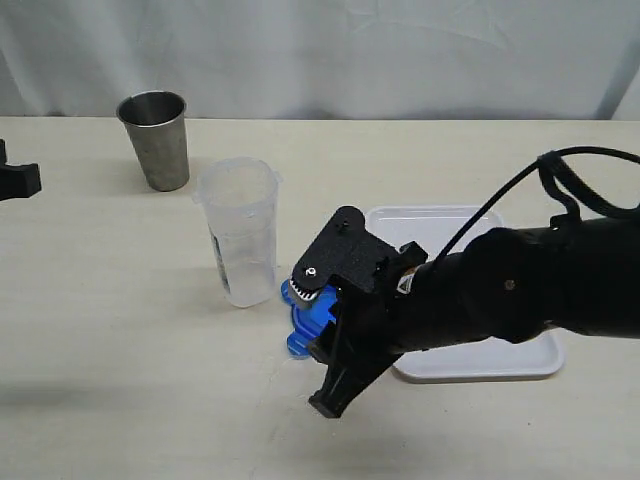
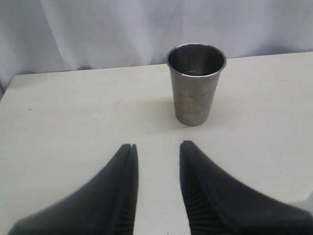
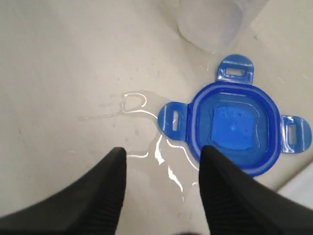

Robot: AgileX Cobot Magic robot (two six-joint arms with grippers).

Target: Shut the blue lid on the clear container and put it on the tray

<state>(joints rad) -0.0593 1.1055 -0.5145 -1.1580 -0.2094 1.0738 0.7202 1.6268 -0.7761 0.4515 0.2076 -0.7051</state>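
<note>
Writing: the clear container is carrying a label strip down one side, dark print on a pale ground. From here it is too small to read.
Container, look: it is showing as a tall, cloudy-clear tumbler, widening towards a lipped rim.
Container, axis: it is standing upright on the table, mouth up, with its long axis vertical.
Lid, look: the blue lid is showing as a bright rounded square with a raised rim around a sunken centre. Slotted flaps are sticking out from its sides; three are in sight.
Lid, facing: it is lying flat with its hollow face up and flaps splayed level. It has no clear long axis.
Lid, place: it is sitting on the table just beside the container's foot, between the container and the tray, off the tray.
Tray: white and flat, it is lying to the right of the container.
Right gripper: it is hovering low over the lid's edge with its fingers spread, gripping nothing. One fingertip is covering the lid's rim and the other is over bare table. Whether it is touching the lid I cannot tell.
Left gripper: it is hanging at the table's left edge, well apart from the lid, fingers parted with nothing between them, facing the metal cup.
Table: thin trails of liquid are glinting beside the lid.
</note>
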